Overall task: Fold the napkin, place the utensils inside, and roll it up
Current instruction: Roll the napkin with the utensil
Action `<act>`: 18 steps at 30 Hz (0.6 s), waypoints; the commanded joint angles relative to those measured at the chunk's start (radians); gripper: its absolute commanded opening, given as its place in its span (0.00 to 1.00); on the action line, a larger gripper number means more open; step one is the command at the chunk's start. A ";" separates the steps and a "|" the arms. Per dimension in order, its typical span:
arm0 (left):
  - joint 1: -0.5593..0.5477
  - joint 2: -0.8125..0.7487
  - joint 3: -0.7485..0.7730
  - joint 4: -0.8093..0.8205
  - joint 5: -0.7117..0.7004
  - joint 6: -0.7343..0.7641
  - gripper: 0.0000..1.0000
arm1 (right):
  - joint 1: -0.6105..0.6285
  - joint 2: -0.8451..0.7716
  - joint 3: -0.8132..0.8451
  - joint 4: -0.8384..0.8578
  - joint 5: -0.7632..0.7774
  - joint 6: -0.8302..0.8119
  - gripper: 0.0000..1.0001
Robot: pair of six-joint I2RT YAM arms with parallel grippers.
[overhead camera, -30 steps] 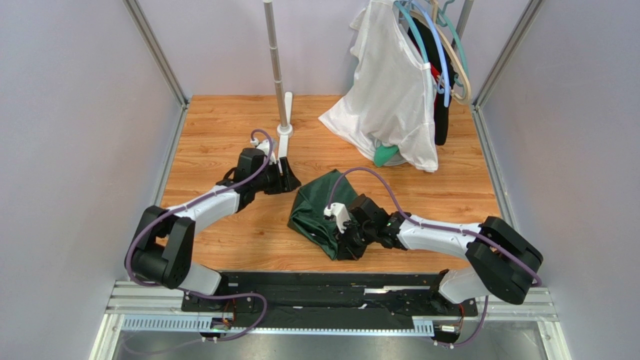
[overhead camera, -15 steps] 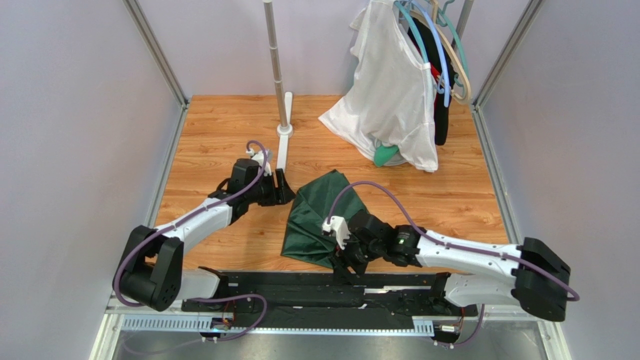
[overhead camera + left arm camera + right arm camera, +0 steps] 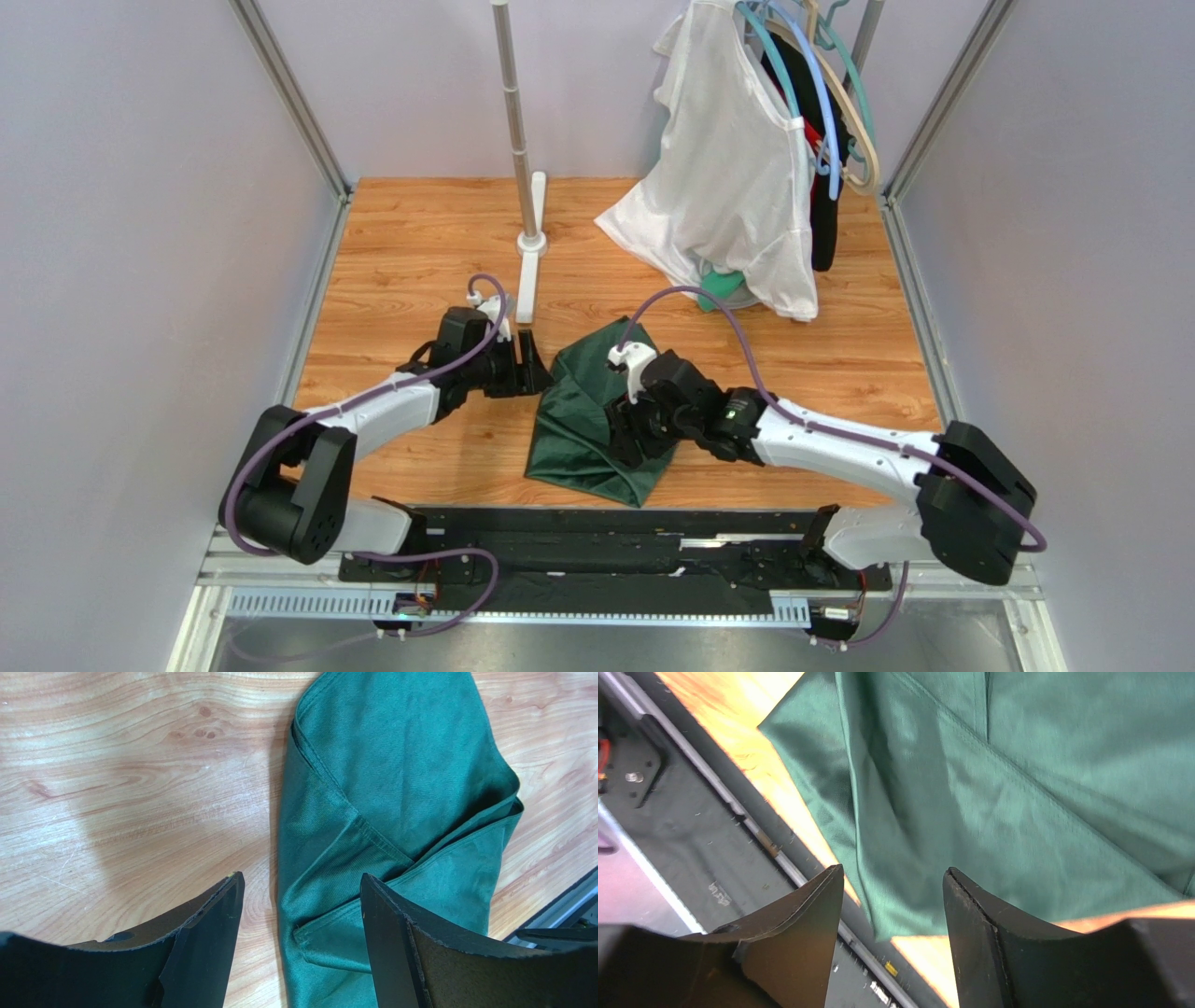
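From above, the napkin (image 3: 578, 427) lies bunched near the front edge of the desk (image 3: 407, 252), its long axis running from the far side toward the arm bases. The right arm (image 3: 828, 448) reaches across so that its jaws hang directly over the cloth's middle. The left arm (image 3: 386, 399) ends with its jaws just beside the napkin's far-left edge. The right arm is therefore the nearer one, and I judge that the cloth must be spread flat before any fold. No utensils show in any view.

In the left wrist view, the left jaws are released with nothing between them. The napkin (image 3: 393, 777) lies ahead and slightly right of the gap, unevenly doubled over, with its hems crossing.

In the right wrist view, the right jaws are also released and empty. The napkin (image 3: 1032, 784) fills the space beneath them, and its near corner seems to hang past the desk's edge over the dark rail (image 3: 682, 847).

Half a second ago the right jaws sat at the napkin's near edge. They have since moved farther in, over its middle, and the cloth looks somewhat narrower. The left arm has shifted too.
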 commanded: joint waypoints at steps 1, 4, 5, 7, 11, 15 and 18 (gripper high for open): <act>0.004 0.021 -0.012 0.047 0.002 -0.005 0.71 | 0.057 0.080 0.068 0.113 0.067 -0.093 0.58; 0.004 0.040 -0.014 0.050 0.011 0.000 0.71 | 0.095 0.146 0.093 0.116 0.056 -0.168 0.59; 0.004 0.043 -0.014 0.052 0.013 0.000 0.71 | 0.107 0.156 0.093 0.127 0.047 -0.185 0.59; 0.004 0.050 -0.012 0.049 0.013 0.003 0.71 | 0.144 0.188 0.090 0.136 0.050 -0.225 0.60; 0.004 0.056 -0.009 0.050 0.013 0.009 0.71 | 0.193 0.228 0.081 0.150 0.122 -0.269 0.63; 0.004 0.063 -0.004 0.050 0.016 0.014 0.71 | 0.241 0.238 0.073 0.164 0.229 -0.300 0.63; 0.004 0.067 -0.004 0.050 0.014 0.015 0.71 | 0.282 0.244 0.072 0.170 0.335 -0.331 0.62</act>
